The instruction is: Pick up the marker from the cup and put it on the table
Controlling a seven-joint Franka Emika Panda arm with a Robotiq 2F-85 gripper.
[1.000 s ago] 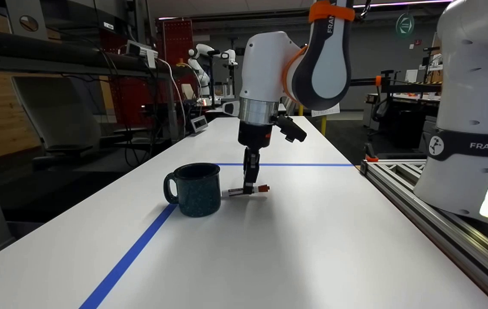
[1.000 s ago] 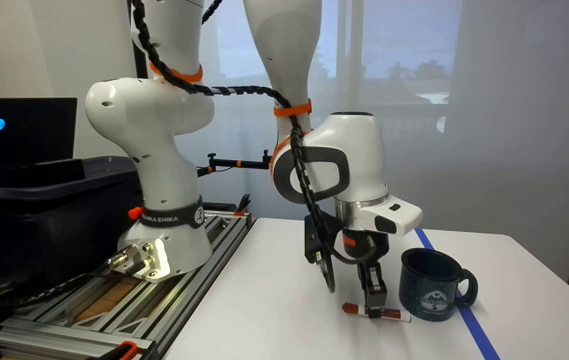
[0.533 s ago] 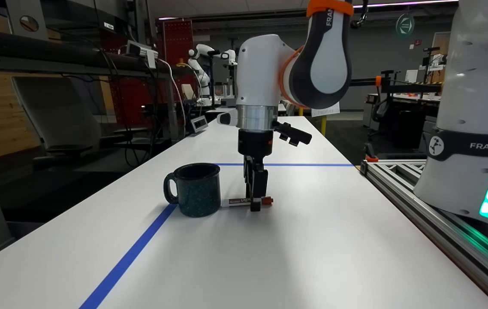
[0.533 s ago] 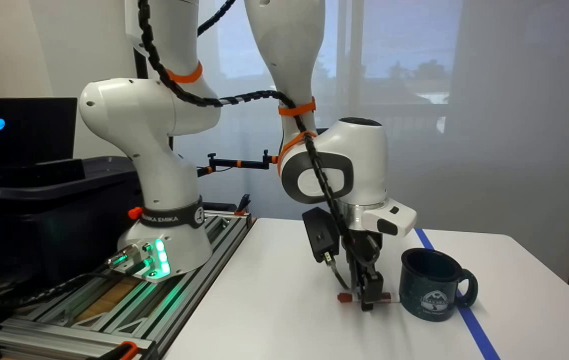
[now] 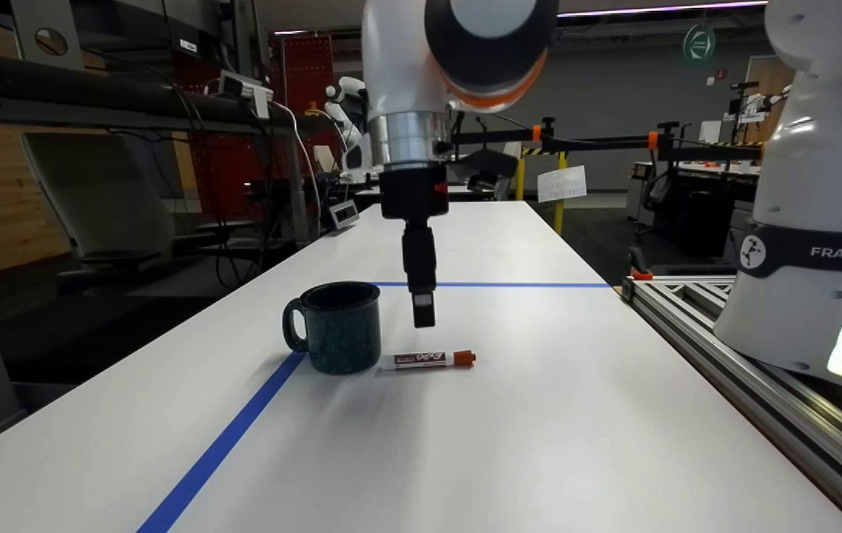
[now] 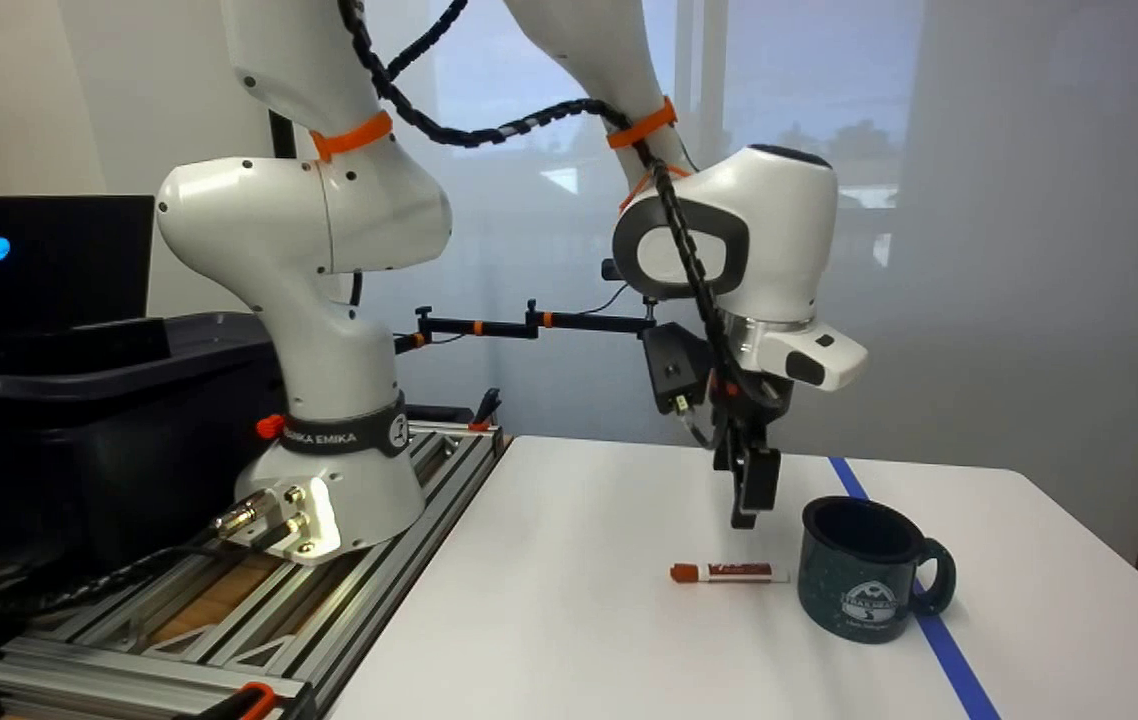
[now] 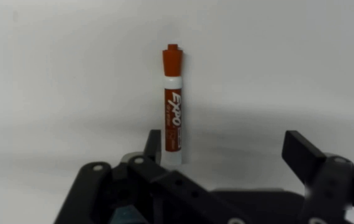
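Observation:
The marker (image 7: pixel 173 121), white with a red cap and dark red label, lies flat on the white table (image 5: pixel 576 422). Its white end points at the cup (image 6: pixel 851 575), close to the base; whether they touch I cannot tell. The cup is dark teal and upright, its handle turned away from the marker. Above the marker hangs my gripper (image 5: pixel 423 311), clear of it in both exterior views (image 6: pixel 749 500). In the wrist view the fingers (image 7: pixel 301 152) stand wide apart and grip nothing. The marker's lower half appears beside the left finger there.
A blue tape line (image 5: pixel 232 437) runs along the table and passes beneath the cup's handle side. Another tape line (image 5: pixel 524 285) crosses farther off. The arm's base (image 6: pixel 344 500) is mounted on a metal frame beside the table. A dark chair (image 5: pixel 103 192) stands past the table's edge.
One second ago the gripper was shut on the marker, which tilted slightly beside the cup. It came down, opened and let go, then rose. The marker now lies level; the cup has not moved.

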